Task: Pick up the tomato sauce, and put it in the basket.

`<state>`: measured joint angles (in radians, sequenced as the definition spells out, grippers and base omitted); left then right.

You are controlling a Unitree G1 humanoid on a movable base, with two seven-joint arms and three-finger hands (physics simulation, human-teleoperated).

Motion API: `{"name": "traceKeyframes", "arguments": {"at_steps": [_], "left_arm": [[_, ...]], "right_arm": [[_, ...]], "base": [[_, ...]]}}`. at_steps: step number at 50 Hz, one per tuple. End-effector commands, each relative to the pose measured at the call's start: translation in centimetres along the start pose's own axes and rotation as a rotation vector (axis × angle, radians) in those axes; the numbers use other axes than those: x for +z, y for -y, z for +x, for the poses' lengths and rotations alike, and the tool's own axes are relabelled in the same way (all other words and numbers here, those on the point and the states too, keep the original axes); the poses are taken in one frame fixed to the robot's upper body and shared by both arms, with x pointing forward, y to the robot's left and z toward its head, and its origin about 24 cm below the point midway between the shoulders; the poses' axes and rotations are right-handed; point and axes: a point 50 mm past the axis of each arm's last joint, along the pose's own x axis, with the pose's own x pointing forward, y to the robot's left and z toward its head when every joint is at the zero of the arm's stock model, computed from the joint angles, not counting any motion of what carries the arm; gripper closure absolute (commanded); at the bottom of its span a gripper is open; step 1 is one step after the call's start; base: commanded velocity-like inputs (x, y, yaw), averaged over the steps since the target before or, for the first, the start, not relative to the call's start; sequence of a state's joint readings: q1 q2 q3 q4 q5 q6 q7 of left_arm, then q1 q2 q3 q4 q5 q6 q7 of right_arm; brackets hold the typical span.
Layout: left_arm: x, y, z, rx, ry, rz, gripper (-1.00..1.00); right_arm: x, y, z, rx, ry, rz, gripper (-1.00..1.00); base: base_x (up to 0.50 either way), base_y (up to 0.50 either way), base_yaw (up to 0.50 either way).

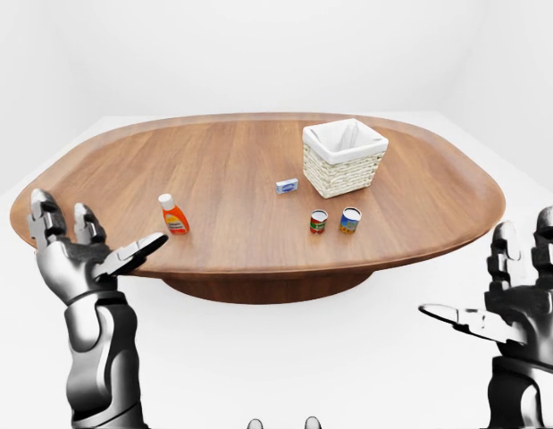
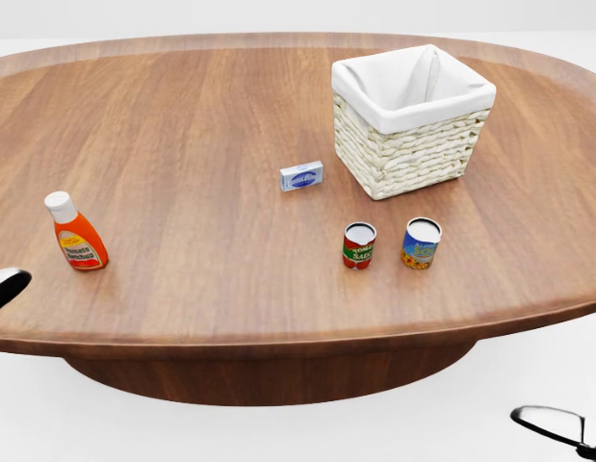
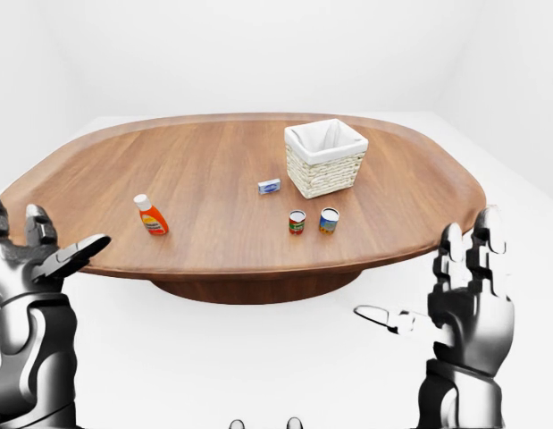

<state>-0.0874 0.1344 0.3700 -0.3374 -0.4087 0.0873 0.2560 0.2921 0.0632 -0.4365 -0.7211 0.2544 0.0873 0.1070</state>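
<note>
1. White walls and a white floor surround a large oval wooden table (image 2: 201, 115) on a dark central pedestal, which fills most of the head view.
2. The robot's left hand (image 1: 75, 259) is raised at the left of the left-eye view, below and outside the table's near rim, with its fingers spread wide and its thumb stretched toward the table edge; it grips nothing.
3. The right hand (image 3: 468, 299) stands at the lower right of the right-eye view, well off the table, fingers upright and parted, thumb pointing left, also holding nothing.
4. A square wicker basket (image 2: 413, 154) with a white cloth lining stands upright toward the upper right of the head view.
5. An orange bottle (image 2: 76, 233) with a white cap stands upright near the table's left rim in the head view, well apart from everything else.
6. The tomato sauce (image 2: 359, 245), a small can with a red and green label, stands upright below the basket, near the table's lower edge in the head view, untouched by either hand.
7. A second can (image 2: 421, 243) with a blue and yellow label stands just beside the tomato sauce on its right, not touching it.
8. A small blue and white box (image 2: 301, 176) lies flat just left of the basket.
</note>
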Motion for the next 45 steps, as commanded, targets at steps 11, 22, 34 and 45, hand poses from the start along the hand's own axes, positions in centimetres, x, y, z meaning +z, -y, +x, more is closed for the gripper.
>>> {"name": "traceKeyframes", "arguments": {"at_steps": [11, 22, 34, 45], "left_arm": [[5.30, -1.86, -0.24, 0.144, 0.174, -0.151, -1.00], [5.16, -1.84, -0.15, 0.145, 0.169, -0.149, -1.00], [5.08, -1.87, -0.21, 0.143, 0.165, -0.146, -1.00], [5.05, -1.95, -0.23, 0.146, 0.165, -0.141, -1.00]], "right_arm": [[6.84, 1.24, -3.29, -0.038, 0.236, -0.103, -1.00], [6.83, 1.14, -3.21, -0.034, 0.235, -0.101, -1.00], [6.71, 1.02, -3.26, -0.028, 0.226, -0.096, -1.00], [6.62, 0.96, -3.32, -0.024, 0.223, -0.097, -1.00]], "base": [[0.00, -0.22, 0.00], [0.00, -0.36, 0.00], [0.00, -0.36, 0.00], [0.00, -0.36, 0.00]]}}
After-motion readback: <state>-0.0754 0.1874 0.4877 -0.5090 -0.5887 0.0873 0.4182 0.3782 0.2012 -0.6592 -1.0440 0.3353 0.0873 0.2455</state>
